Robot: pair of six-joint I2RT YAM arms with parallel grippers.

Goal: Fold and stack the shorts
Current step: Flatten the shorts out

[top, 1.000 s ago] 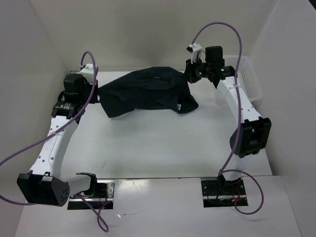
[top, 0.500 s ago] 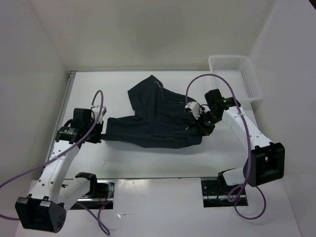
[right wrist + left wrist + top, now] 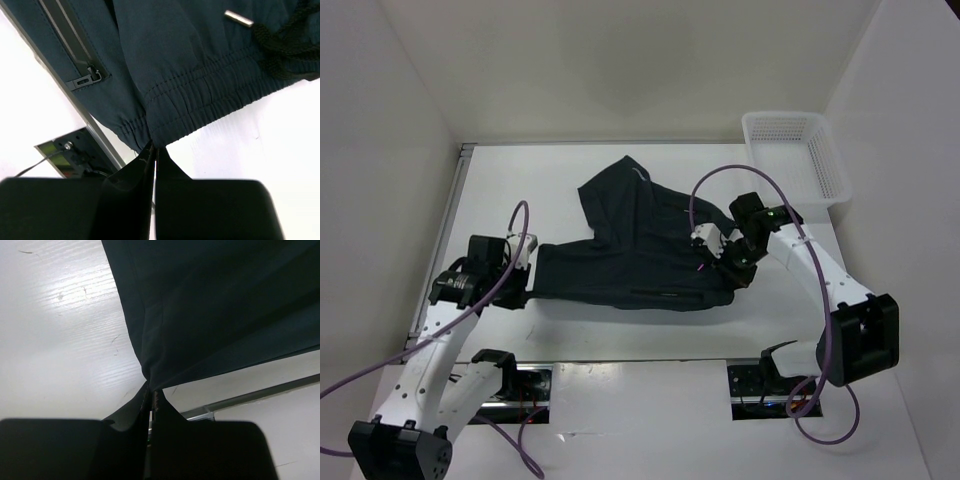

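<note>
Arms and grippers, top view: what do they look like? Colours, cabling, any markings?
The left arm and right arm have white links and black joint housings, each trailing a looping purple cable. The left gripper and right gripper are black with narrow flat fingers, a small white module beside each wrist. No markings are readable.

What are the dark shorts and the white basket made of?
The shorts look like thin, matte woven cloth: they crease softly and the waistband gathers like elastic. The basket looks like stiff white plastic, going by its even mesh holes, though it is small in view.
</note>
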